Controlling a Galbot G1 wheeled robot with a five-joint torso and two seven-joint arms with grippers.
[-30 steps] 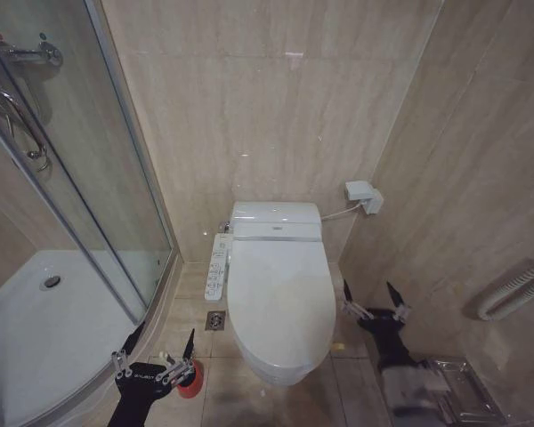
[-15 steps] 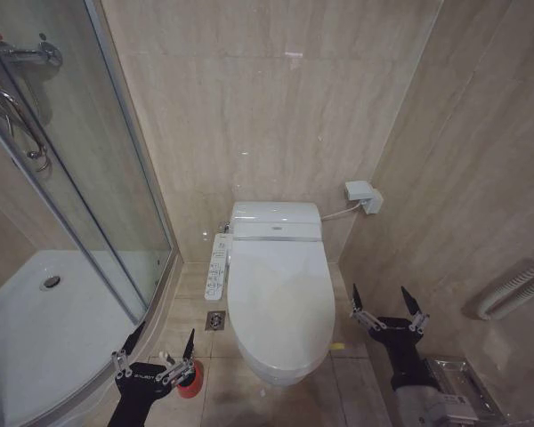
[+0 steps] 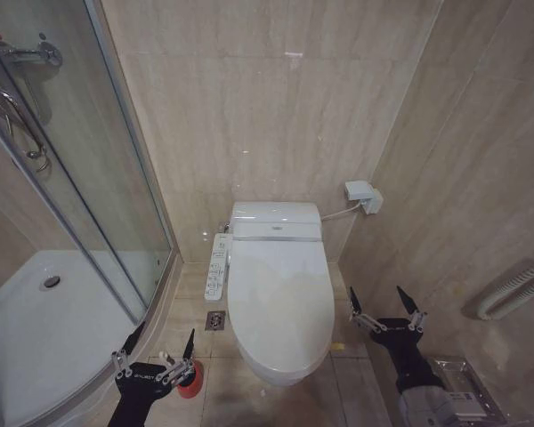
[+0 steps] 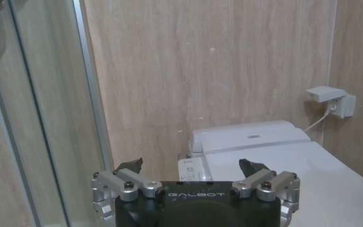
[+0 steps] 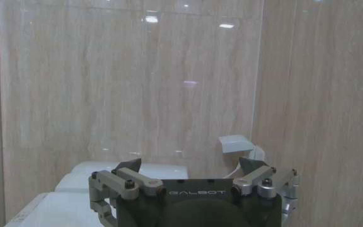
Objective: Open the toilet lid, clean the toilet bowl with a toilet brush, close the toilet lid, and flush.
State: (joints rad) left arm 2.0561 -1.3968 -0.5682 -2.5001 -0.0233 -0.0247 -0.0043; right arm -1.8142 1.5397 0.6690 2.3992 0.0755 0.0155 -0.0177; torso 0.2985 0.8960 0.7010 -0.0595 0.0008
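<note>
Two grippers hang low on either side of the toilet, each with its fingers spread wide and nothing between them. Farthest left stands the glass shower enclosure (image 3: 80,205) with its white tray. Next, the left gripper (image 3: 160,342) hovers near the floor, just above the toilet brush's red holder (image 3: 190,378); the brush itself is hidden behind it. In the middle, the toilet lid (image 3: 280,298) lies closed over the toilet bowl (image 3: 285,372), with a control panel (image 3: 217,265) along its left edge. Beside the bowl's right side floats the right gripper (image 3: 384,302), clear of the lid and close to the tiled wall (image 3: 463,196).
</note>
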